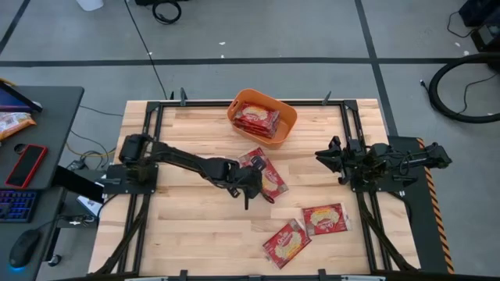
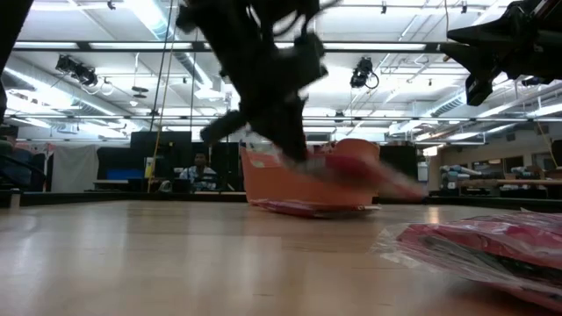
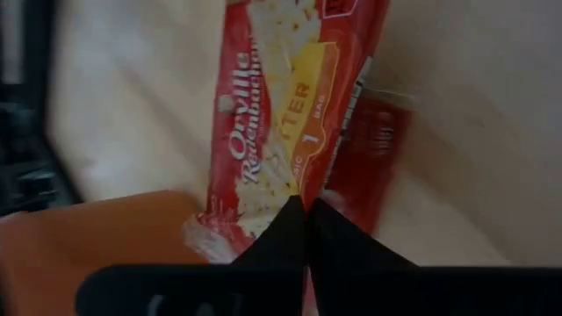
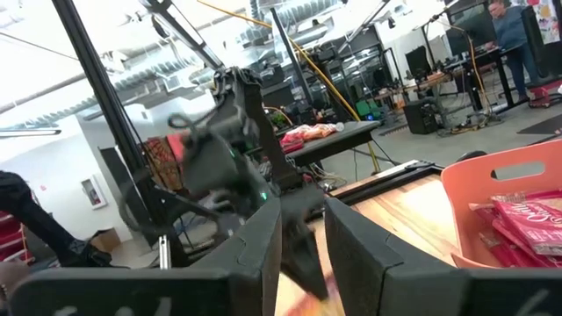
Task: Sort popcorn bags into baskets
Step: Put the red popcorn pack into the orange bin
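High view: orange tub (image 1: 289, 119) at upper centre holds some bags.
Left gripper (image 1: 251, 187): clamped on a popcorn bag (image 1: 267, 175) at centre.
Right gripper (image 1: 326, 155): waits mid-right, part-open, empty.
Left: two bags (image 1: 306, 229) at lower right, one at centre under the held bag.

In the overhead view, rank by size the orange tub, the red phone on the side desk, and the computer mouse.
1. Rounded orange plastic tub, clearly largest.
2. Flat red phone.
3. Dark computer mouse, slightly smaller than the phone; close call.
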Tool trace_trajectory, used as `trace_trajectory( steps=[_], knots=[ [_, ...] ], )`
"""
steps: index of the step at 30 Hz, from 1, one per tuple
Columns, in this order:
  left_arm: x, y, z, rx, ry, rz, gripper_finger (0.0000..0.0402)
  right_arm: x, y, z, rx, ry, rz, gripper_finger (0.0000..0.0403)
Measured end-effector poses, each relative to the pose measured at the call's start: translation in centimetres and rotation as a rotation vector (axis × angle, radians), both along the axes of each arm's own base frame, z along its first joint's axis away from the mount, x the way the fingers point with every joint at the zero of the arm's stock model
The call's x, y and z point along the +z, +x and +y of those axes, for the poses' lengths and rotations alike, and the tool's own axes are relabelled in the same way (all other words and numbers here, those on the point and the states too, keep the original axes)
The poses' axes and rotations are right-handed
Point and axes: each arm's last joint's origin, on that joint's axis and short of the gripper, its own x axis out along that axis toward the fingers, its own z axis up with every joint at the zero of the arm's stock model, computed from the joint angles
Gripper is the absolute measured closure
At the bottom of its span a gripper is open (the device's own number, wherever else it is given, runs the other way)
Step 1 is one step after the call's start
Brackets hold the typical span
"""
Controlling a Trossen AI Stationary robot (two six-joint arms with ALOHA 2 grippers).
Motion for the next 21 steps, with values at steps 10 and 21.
trace_trajectory(
  steps=[10, 21],
  knots=[
    [8.7, -1.5, 2.2, 0.073, -0.017, -0.345, 0.0396, 0.0, 0.0, 0.0, 0.0, 0.0, 0.001, 0.0307],
    [6.1, -1.7, 15.7, 0.502, -0.077, -0.354, 0.0396, 0.0, 0.0, 0.0, -0.001, 0.0, 0.001, 0.0307]
  ],
)
